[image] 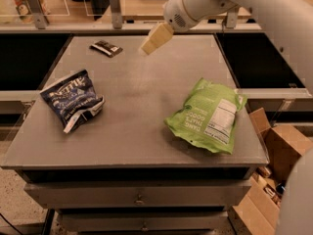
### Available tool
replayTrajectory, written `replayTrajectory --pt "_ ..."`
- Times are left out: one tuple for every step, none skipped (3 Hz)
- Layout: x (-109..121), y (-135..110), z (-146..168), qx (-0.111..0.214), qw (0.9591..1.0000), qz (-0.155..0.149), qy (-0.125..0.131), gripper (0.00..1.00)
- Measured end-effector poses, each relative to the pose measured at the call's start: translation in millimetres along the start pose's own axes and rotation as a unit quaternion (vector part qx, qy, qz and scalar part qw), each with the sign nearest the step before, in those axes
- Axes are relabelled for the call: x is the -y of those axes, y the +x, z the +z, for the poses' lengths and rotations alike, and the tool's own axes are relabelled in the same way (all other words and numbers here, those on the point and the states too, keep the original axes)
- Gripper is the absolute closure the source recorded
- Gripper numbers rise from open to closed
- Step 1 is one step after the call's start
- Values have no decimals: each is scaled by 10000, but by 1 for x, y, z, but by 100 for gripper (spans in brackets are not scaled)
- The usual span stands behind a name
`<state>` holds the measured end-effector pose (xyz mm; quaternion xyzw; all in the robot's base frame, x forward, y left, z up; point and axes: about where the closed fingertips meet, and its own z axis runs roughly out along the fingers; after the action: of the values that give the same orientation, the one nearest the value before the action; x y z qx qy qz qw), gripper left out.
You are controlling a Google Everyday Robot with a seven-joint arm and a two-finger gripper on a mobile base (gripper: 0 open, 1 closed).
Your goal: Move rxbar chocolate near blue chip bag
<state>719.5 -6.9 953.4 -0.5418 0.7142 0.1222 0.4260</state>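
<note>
Nearest, on the grey table (132, 141), a light green bag (208, 115) is lying front right. The blue chip bag (71, 99) is sitting crumpled by the left edge. Further back, the gripper (155, 38) is hanging above the far centre, carrying nothing; wide or narrow, cannot tell. Farthest, the rxbar chocolate (106, 48) is lying flat at far left, well apart from the blue chip bag. Judging it light, fairly stiff and slick-wrapped; pinching across its short width at mid-length is looking safest.
</note>
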Motion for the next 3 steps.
replayTrajectory --pt "11 -2 37 84 9995 288 83 0" --pt "20 -2 71 264 9979 542 258 0" --pt "32 -5 101 473 9954 685 479 0"
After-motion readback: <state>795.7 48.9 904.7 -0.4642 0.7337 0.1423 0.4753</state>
